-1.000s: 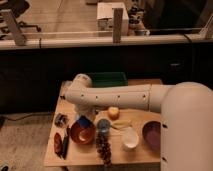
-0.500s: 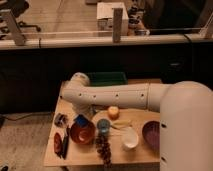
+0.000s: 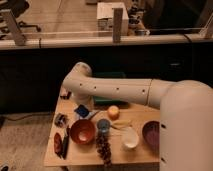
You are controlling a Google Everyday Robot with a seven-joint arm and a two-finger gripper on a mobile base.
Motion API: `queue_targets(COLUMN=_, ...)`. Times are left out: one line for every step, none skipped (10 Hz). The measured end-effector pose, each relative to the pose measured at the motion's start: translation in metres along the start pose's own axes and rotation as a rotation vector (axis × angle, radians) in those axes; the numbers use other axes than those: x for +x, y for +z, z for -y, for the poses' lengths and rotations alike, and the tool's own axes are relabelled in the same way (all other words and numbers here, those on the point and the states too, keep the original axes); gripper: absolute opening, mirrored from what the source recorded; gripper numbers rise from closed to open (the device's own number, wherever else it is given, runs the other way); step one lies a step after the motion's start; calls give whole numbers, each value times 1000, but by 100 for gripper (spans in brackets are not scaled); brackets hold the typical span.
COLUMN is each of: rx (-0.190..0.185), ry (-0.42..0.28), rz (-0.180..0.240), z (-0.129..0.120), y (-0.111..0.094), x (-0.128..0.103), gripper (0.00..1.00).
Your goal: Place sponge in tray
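The bright-blue sponge (image 3: pixel 81 111) is at the left of the wooden table, just behind the red-brown bowl (image 3: pixel 82 131). My gripper (image 3: pixel 83 103) hangs down from the white arm's bend, directly above the sponge and holding it. The sponge is lifted off the table. The green tray (image 3: pixel 107 75) lies at the table's back edge. The arm crosses in front of it and hides most of it.
An orange fruit (image 3: pixel 113 112) sits in front of the tray. A blue cup (image 3: pixel 103 125), grapes (image 3: pixel 104 149), a white bowl (image 3: pixel 130 139) and a purple bowl (image 3: pixel 151 134) line the front. Small dark and red items (image 3: pixel 59 141) lie at the left edge.
The arm's bend has shifted slightly. The sponge appears a little farther back from the red-brown bowl than before.
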Motion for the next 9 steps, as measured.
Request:
queue_targets(rx=-2, ry=-1, rz=-5, z=4, y=-1, x=15, gripper=4)
queue_targets(rx=-7, ry=2, rz=-8, z=4, y=0, x=27, gripper=4)
queue_targets(rx=-13, ry=6, rz=-9, z=5, y=1, x=41, gripper=4)
queue_targets(rx=-20, ry=15, rz=-13, z=6, y=2, x=57, gripper=4)
queue_targets(rx=-23, ry=28, rz=-14, z=5, y=2, x=66, gripper=4)
queue_targets(rx=-26, ry=70, rz=-19, z=3, y=3, x=87, gripper=4)
queue_targets(rx=-26, ry=87, rz=-18, z=4, y=4, x=94, gripper=4)
queue_targets(rx=-27, ry=107, rz=-17, z=5, y=5, x=102, gripper=4)
queue_targets(rx=-26, ry=118, rz=-17, z=6, y=6, x=107, gripper=4)
